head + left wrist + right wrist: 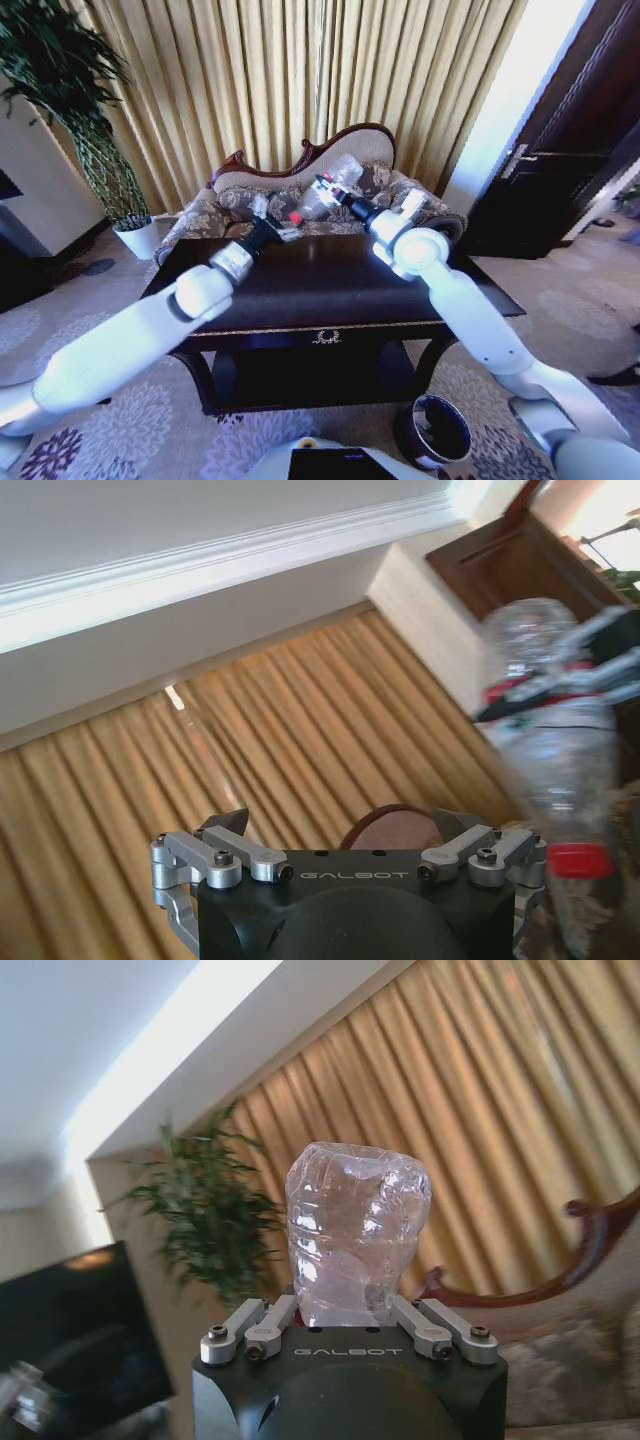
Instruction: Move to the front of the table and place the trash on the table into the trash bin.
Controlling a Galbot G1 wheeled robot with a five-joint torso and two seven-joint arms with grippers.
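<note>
Aloft, one bottle (328, 187), right gripper (328, 190).

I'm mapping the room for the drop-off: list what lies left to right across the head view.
Potted plant → left gripper → clear plastic bottle, held in the right gripper → trash bin on the floor by the table → dark door.

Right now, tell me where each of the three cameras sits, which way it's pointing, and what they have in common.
Head view: high on the robot, looking forward and down over the table, both arms, the trash bin.
Left wrist view: behind the left gripper, tilted up at curtains and ceiling.
Right wrist view: behind the right gripper, aimed up past a plant.
Shared: all show the clear bottle clamped in the right gripper.
</note>
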